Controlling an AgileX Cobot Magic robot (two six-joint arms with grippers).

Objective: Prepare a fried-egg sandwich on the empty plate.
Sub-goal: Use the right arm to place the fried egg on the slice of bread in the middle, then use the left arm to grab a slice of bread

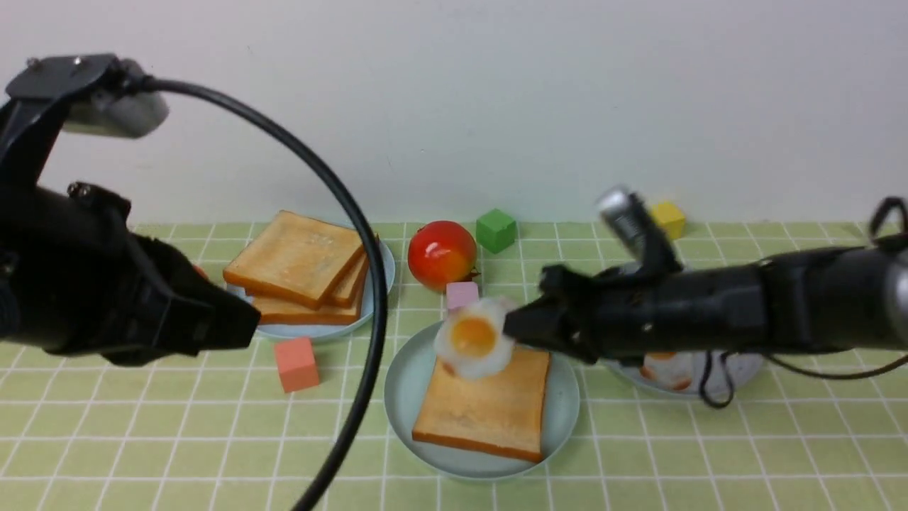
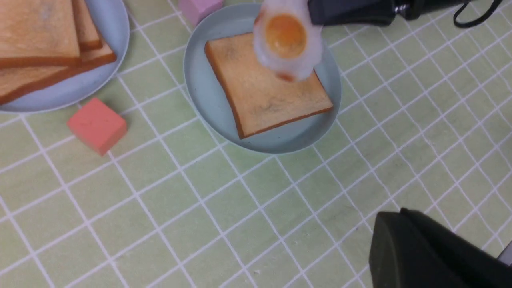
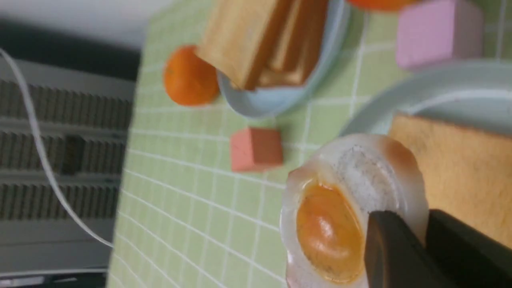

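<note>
Background: a plain white wall rises behind the table.
Surface: a pale green tablecloth with a white grid covers the whole table.
Left pincer: it hangs above the table's left side with its fingers pressed together and nothing between them.
Right pincer: it reaches in from the right, its fingers narrowed and clamped on the white rim of the fried egg.
Cable: one black cable arcs from the left arm down across the front view.
Plates: there are three in all.
Teal-green plate: it is the widest of the plates and sits at the centre front.
Pale blue plate: it sits to the left and farther back.
Grey-blue plate: it is on the right, mostly hidden under the right arm, and another fried egg can be made out on it.
Toast: there are four slices.
Stack: three slices are piled on the pale blue plate.
Toast slice: one slice lies flat on the teal-green plate.
Tomato: there is one, red and glossy, behind the teal-green plate.
Fried egg: one is held tilted, yolk towards the robot, over the toast slice's far left corner. Whether it touches the slice cannot be told.
Orange ball: there is one, just beside the pale blue plate.
Cubes: there are four.
Coral cube: it is in front of the pale blue plate.
Pink cube: it sits between the tomato and the teal-green plate.
Green cube: it is near the wall.
Yellow cube: it is also near the wall, farther right.
</note>
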